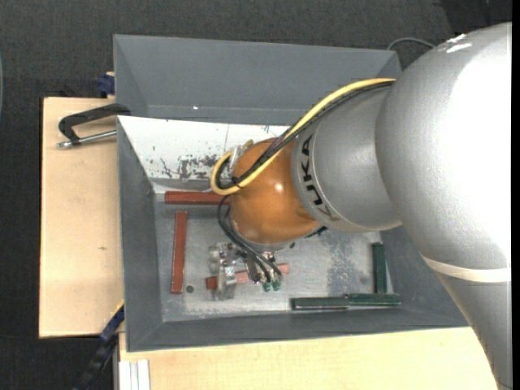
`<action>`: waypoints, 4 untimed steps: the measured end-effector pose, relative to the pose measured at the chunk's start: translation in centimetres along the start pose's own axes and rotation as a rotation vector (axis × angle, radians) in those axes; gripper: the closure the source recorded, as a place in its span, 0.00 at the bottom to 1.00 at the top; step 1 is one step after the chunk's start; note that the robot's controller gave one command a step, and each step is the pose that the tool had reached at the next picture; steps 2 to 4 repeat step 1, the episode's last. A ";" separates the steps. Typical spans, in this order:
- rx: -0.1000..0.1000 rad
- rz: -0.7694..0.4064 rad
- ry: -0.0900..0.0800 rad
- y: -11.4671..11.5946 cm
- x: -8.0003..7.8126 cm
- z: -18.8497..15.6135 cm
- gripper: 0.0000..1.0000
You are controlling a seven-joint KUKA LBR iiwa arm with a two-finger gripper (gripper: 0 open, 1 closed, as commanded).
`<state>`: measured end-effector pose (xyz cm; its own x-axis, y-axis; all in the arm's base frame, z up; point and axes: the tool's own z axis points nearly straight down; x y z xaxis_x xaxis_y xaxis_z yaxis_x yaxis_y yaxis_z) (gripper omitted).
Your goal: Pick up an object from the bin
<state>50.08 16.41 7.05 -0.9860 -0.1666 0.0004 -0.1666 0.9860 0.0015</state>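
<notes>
Camera view: the arm (422,153) reaches from the right into the grey bin (244,71). Its gripper (240,273) is low over the floor, left of centre, and whether it is open or closed cannot be determined. Two red-brown strips (177,252) lie to its left, two dark green sticks (345,301) well to its right, and a small red piece (213,283) just beside it.

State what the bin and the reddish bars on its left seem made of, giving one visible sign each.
The bin: grey sheet metal with a matte finish, judging by its flat folded walls and scuffed, speckled floor. The reddish bars: probably painted wood or plastic. They are straight, square-edged, evenly coloured and dull, so the look leaves it open.
</notes>
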 end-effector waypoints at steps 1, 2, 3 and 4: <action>-0.003 0.045 -0.012 4.0 -1.6 -17.6 1.00; -0.003 0.045 -0.012 4.0 -1.6 -17.6 1.00; -0.003 0.045 -0.012 4.0 -1.6 -17.6 1.00; -0.003 0.045 -0.012 4.0 -1.6 -17.6 1.00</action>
